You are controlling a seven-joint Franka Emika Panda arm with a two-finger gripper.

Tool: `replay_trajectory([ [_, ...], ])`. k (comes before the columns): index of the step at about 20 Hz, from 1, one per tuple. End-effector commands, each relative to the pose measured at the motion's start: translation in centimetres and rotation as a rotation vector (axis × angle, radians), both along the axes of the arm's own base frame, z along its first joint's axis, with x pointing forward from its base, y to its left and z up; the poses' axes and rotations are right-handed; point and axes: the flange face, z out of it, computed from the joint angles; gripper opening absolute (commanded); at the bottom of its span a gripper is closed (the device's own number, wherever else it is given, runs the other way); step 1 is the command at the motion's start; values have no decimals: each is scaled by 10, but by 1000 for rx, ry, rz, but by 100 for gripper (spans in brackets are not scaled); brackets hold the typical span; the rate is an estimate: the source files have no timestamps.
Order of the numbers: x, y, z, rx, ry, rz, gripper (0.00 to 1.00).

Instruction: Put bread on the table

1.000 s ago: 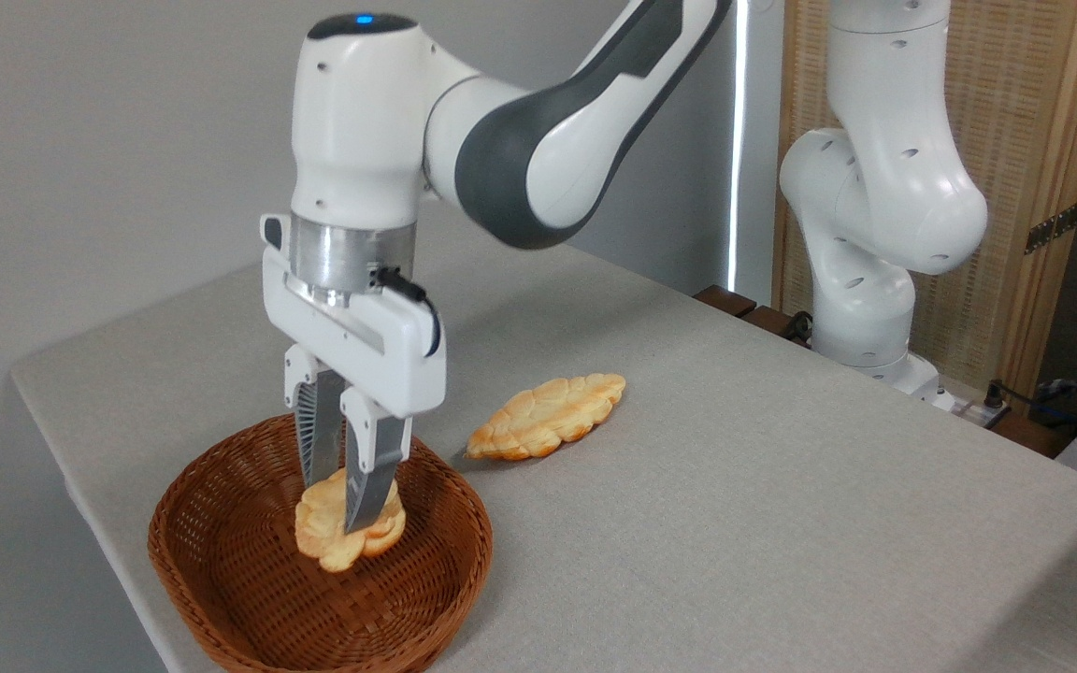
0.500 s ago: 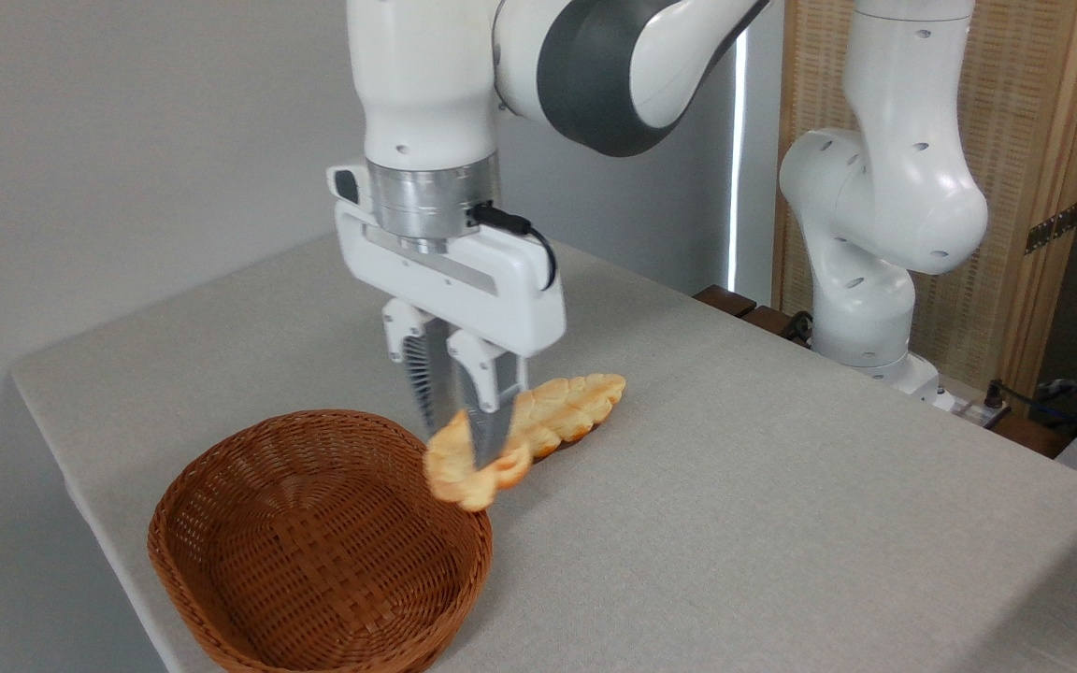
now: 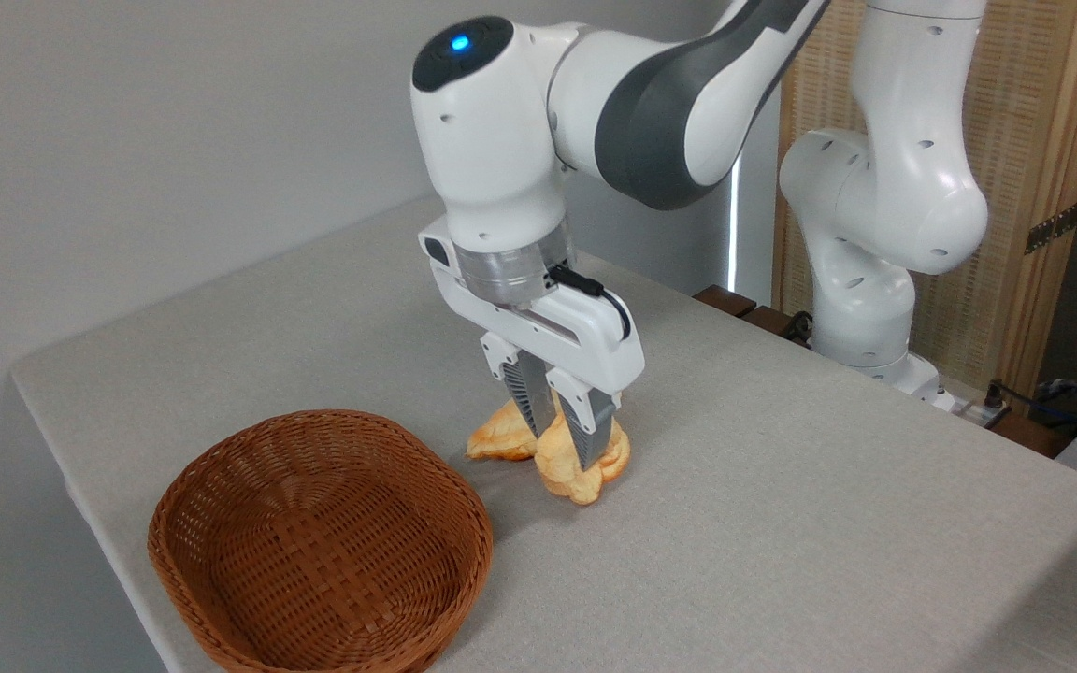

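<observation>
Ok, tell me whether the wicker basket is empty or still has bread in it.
Empty. The basket shows only bare woven floor and walls; the bread is outside it, pinched in the gripper low over the table.

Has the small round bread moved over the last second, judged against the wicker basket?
Yes. The bread, clamped in the gripper, has gone from inside the basket rightward, out over the table.

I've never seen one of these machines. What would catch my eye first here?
The big white arm's gripper at the centre, pinching a small golden bread just above the grey table. Behind it a second piece of bread peeks out. At lower left sits a brown wicker basket with nothing visible inside.
</observation>
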Motion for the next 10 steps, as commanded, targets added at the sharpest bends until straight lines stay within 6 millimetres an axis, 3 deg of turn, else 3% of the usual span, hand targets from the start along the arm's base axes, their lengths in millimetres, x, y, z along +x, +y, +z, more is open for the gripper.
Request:
replay_trajectory([
  [1,-6,-2,-1,3,5,-30,100],
  [10,-2,-28,0,15,-15,-80,100],
])
